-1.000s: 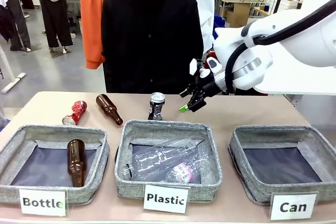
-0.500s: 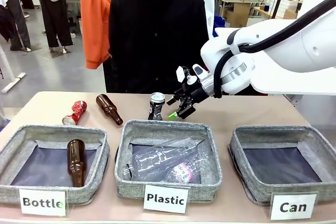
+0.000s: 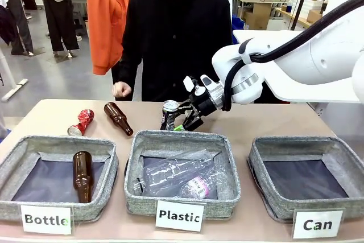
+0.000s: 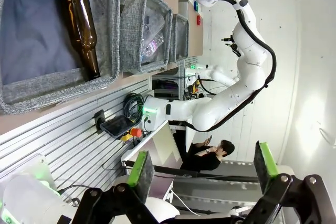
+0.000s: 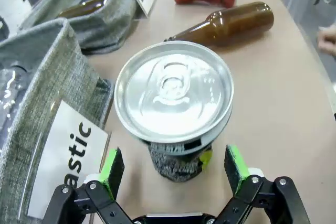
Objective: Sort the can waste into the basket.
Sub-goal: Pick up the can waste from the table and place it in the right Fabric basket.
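R gripper (image 3: 181,116) is at the black-and-blue can (image 3: 169,115). The can stands upright on the table (image 3: 256,122) near mid-table, just behind the back rim of the Plastic basket (image 3: 177,138). Fingers are spread wide, pinching nothing.

Front view: the tips reach the can's R side, one up by the silver top, one green pad low by its base. Can't tell contact from this angle.

R wrist view looks down on the black-and-blue can (image 5: 174,97), silver top facing the camera. The green pads (image 5: 112,166) sit either side of its lower body w/ bare table showing in the gap on each side, so they're not touching it. The can is about centred btwn the fingers, most of it out past the tips.

Crushed red can (image 3: 81,122) lies on its side at the table's far L, well apart from R gripper. Just beside it lies a loose brown bottle (image 3: 118,118). Can basket (image 3: 296,142), w/ white "Can" card (image 3: 317,224), is at the R end; both cans are on the table outside it.

L gripper (image 4: 203,166), L wrist view: fingers spread wide w/ nothing btwn them, well apart from the baskets. Bottle basket (image 4: 63,85) holds another brown bottle (image 4: 84,30). Clear plastic bottles (image 3: 176,176) lie in the Plastic basket.

Person's hand (image 3: 121,90) is fisted at the far edge, apart from everything.
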Motion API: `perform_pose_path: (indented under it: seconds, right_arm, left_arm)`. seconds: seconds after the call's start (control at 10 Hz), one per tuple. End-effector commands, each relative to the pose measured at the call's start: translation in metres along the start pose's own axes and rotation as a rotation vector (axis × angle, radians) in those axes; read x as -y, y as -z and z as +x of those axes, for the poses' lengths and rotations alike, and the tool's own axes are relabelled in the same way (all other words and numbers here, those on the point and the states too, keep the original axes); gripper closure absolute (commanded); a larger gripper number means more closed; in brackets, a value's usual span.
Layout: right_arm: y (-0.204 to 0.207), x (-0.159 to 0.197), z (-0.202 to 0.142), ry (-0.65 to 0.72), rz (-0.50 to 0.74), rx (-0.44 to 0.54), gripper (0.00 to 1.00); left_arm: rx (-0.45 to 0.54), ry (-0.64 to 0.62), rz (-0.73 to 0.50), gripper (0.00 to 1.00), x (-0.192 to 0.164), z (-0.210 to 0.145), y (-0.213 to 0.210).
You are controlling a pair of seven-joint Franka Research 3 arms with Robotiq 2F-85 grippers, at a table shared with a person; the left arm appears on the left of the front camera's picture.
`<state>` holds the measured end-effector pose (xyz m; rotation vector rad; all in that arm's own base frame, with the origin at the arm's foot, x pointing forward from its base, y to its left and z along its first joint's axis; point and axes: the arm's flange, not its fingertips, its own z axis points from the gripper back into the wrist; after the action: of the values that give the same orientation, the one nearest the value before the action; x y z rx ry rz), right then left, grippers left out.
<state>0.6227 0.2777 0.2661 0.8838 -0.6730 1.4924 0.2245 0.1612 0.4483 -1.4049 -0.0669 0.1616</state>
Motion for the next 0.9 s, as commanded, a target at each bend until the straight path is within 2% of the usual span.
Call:
perform_pose_path:
  seconds: [0.0,0.3,0.6,0.7,0.8]
  right_arm:
    - [0.008,0.009,0.005,0.01,-0.011,0.083,0.0]
    - [0.02,0.009,0.006,0.051,-0.003,0.138,0.0]
    - [0.022,0.007,0.006,0.048,0.011,0.152,0.0]
    - [0.023,0.007,0.006,0.042,0.01,0.16,0.2]
    - [0.023,0.006,0.007,0.047,0.016,0.16,0.57]
  left_arm:
    - [0.003,0.001,-0.017,0.0,0.004,0.0,0.0]
    - [0.003,0.001,-0.017,0.0,0.004,0.0,0.0]
    - [0.003,0.001,-0.017,0.0,0.004,0.0,0.0]
    - [0.003,0.001,-0.017,0.0,0.004,0.0,0.0]
    - [0.003,0.001,-0.017,0.0,0.004,0.0,0.0]
